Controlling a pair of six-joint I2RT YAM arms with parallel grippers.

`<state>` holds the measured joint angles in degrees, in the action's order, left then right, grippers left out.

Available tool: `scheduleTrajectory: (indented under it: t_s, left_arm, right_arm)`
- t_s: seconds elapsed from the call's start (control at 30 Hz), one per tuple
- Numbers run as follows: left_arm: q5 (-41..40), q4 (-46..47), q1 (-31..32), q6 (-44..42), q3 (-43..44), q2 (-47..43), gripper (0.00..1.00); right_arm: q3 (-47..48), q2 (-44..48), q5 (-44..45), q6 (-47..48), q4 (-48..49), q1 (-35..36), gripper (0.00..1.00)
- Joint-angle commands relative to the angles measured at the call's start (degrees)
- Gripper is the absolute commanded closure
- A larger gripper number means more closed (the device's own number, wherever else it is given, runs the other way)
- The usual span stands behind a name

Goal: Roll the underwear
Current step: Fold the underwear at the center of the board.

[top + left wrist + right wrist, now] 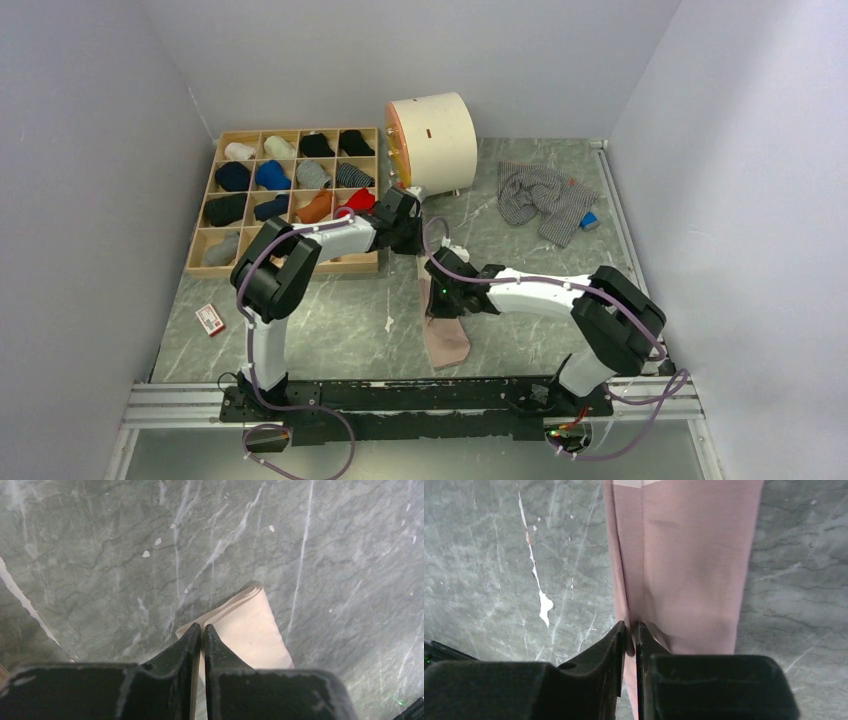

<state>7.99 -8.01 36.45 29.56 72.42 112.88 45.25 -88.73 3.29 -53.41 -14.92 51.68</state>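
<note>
The pale pink underwear [447,340] lies folded into a long narrow strip on the marble table [340,320], running toward the near edge. My right gripper [440,287] sits around its middle. In the right wrist view that gripper [630,626] is shut on a raised fold at the left edge of the pink cloth [689,555]. My left gripper [408,238] is just beyond it. Its tips [202,626] are pressed together at the far end of the pink cloth [245,625], with a sliver of cloth showing between the fingers. The grey striped underwear [540,198] lies crumpled at the far right.
A wooden compartment tray [205,255] holding several rolled garments stands at the far left, close to the left arm. A cream cylinder [432,145] stands behind the grippers. A small blue block [589,220] lies by the striped garment. A small red-and-white card [210,320] lies near left.
</note>
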Motion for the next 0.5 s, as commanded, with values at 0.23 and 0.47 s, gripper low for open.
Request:
scheduleTrajectory:
  t_s: [0.23, 0.47]
  left_arm:
    - [-2.0, -1.3, -0.4, -1.3, 2.3, -1.3, 0.63]
    - [-1.7, -2.2, -0.6, -0.3, 2.7, -6.3, 0.52]
  right_arm:
    - [2.8, 6.3, -5.1, 2.6, 0.3, 0.1, 0.65]
    - [1.3, 14.1, -0.3, 1.4, -4.1, 0.0, 0.64]
